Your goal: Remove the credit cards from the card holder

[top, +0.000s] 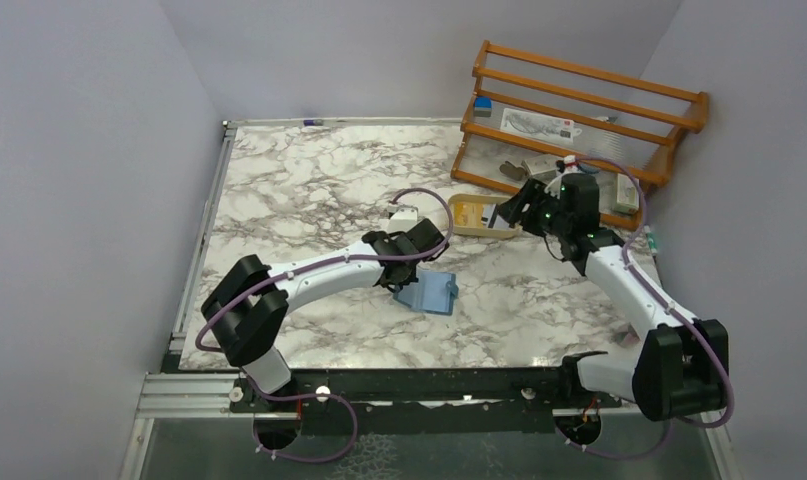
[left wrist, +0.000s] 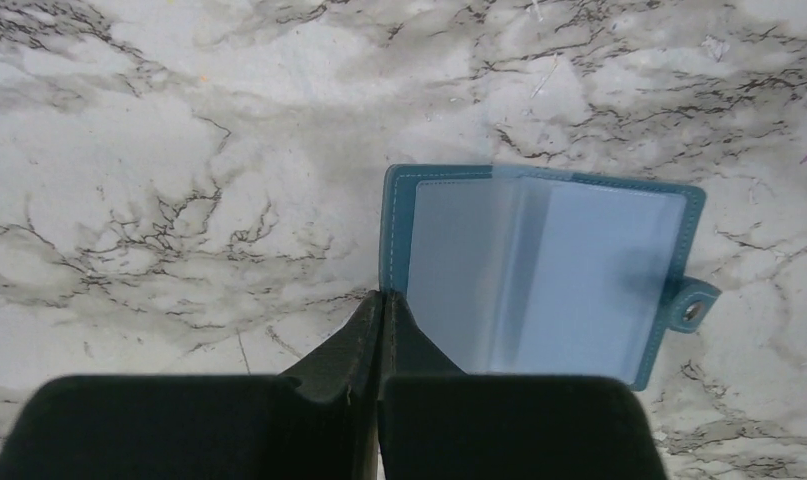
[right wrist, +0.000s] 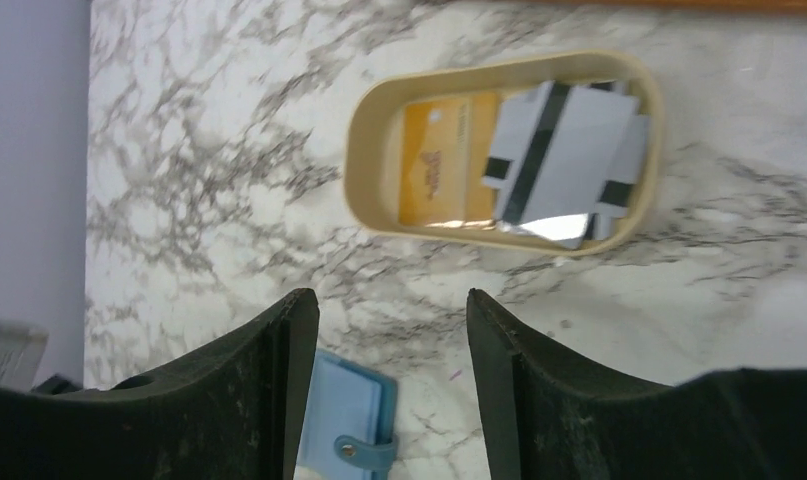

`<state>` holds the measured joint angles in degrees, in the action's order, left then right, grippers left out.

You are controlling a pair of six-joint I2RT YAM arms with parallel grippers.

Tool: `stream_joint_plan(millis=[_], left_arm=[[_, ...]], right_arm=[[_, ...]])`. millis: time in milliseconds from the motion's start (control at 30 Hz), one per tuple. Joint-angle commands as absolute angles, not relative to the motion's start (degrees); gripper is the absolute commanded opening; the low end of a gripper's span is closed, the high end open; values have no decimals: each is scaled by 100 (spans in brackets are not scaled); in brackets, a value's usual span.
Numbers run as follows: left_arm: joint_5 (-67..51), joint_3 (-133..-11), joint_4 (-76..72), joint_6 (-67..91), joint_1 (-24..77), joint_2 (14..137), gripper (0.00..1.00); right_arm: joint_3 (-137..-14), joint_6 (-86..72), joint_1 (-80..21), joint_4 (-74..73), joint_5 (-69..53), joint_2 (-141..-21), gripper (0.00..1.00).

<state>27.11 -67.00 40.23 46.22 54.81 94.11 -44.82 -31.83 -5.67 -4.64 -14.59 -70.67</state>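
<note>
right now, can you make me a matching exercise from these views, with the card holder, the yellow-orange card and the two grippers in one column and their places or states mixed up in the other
Things
1. card holder
2. yellow-orange card
3. left gripper
4. right gripper

Places or states
a. fingers apart, holding nothing
b. lying unfolded on the marble table
c. fingers closed together
d. inside the tan tray

Pairs: 1-b, 2-d, 3-c, 4-a
</note>
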Motion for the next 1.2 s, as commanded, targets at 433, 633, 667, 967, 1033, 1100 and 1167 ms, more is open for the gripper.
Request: stream_joint_plan(millis=[433, 633, 667, 967, 1033, 1100, 1167], left_arm=[[1999, -4819, 2131, 5071, 5176, 9132, 0], [1917, -4476, 1811, 5155, 5147, 9240, 0], [1915, -4433, 1784, 5159, 5144, 9235, 0], [1821, -4164, 1567, 5091, 5005, 9110, 0], [1811, -4152, 1556, 5089, 4977, 9063, 0], [1798, -4153, 1557, 5080, 4962, 9004, 0], [1770, -4176, 1572, 5064, 4949, 8911, 0]], right_arm=[[-4084, -4385, -2932, 2032, -2991, -8440, 59], [-3969, -4657, -3594, 2340, -2860, -9086, 58], [-3943, -4686, -3655, 2347, -2834, -9148, 58], [-3804, -4742, -3875, 2148, -2641, -9367, 58], [-3819, -4730, -3947, 2088, -2584, -9406, 58], [-3878, -4718, -4043, 1991, -2489, -9483, 58], [-3966, -4688, -4146, 1853, -2375, -9563, 58]])
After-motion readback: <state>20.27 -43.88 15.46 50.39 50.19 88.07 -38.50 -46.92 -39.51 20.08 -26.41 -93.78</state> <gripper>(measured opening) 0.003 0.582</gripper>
